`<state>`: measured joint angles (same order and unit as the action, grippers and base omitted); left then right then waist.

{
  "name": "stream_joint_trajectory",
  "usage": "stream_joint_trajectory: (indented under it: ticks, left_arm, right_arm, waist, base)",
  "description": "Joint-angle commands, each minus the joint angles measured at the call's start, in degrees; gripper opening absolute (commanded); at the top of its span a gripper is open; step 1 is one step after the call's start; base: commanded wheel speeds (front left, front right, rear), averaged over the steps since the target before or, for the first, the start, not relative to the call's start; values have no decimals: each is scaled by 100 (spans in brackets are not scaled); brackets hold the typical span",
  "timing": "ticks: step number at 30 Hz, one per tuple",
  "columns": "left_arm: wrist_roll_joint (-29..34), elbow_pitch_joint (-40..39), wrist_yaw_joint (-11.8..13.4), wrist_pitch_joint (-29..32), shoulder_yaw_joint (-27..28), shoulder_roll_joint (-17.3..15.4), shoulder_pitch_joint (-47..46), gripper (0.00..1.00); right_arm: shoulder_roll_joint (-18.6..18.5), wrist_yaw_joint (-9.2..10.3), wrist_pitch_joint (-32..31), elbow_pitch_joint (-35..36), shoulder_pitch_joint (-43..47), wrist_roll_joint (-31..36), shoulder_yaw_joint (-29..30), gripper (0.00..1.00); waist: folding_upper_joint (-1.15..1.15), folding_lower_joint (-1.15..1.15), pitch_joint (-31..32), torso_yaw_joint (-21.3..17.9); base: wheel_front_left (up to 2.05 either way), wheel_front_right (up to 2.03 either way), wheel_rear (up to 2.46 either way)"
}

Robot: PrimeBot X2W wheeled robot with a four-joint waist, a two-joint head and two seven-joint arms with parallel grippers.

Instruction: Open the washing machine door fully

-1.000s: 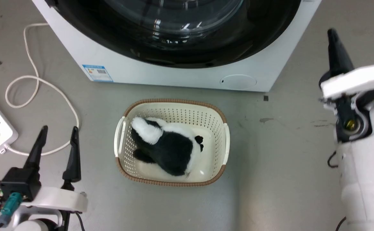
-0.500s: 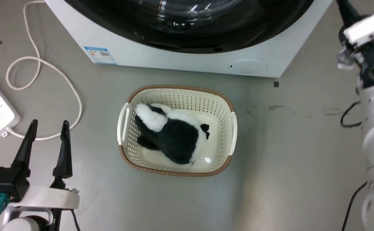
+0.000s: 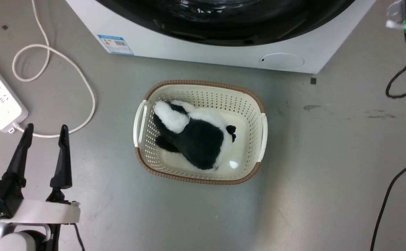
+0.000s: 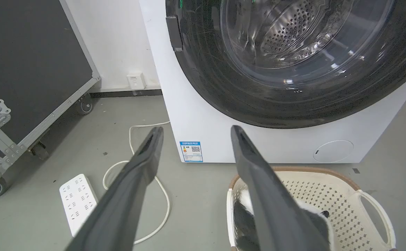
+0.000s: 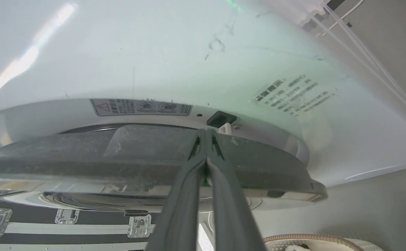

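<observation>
The washing machine [image 3: 196,48] is a white box at the top of the head view. Its glossy black washing machine door [image 3: 223,24] covers the front. From the right wrist view I look along the door's dark rim [image 5: 84,157], which stands slightly off the white front, with the latch slot [image 5: 220,118] showing behind it. My right gripper [image 5: 206,132] is shut, empty, its tips at that rim beside the latch slot. My left gripper [image 3: 46,127] hangs open and empty over the floor at lower left, far from the door [image 4: 293,97].
A cream basket [image 3: 258,104] holding a black and white plush toy [image 3: 196,139] sits on the floor before the machine. To the left lie a white power strip [image 3: 0,101] and its looped cable [image 3: 81,76]. A black wheeled case [image 4: 25,69] stands further left.
The head camera has shifted, so the machine and basket sit further up and right. My right arm has moved out through the top right of the picture. The left gripper stays open.
</observation>
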<state>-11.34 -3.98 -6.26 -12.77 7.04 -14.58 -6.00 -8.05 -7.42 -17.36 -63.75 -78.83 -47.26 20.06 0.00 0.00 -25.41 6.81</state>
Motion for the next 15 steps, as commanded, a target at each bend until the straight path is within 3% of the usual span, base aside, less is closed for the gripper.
stream_joint_trajectory:
  ticks: [1, 15]
  left_arm:
    - [-46, -21, -44, -62, 45, -58, -73, 100]
    - [-140, -5, -123, -223, 160, -143, -181, 100]
  right_arm:
    - [-15, -7, -76, -205, -298, -132, 73, 0]
    - [-168, -7, -1432, -1019, -883, -404, 469, 0]
  waist:
    - [0, 0, -49, 36]
    - [0, 0, -246, 145]
  base:
    - [0, 0, 0]
    - [0, 0, 0]
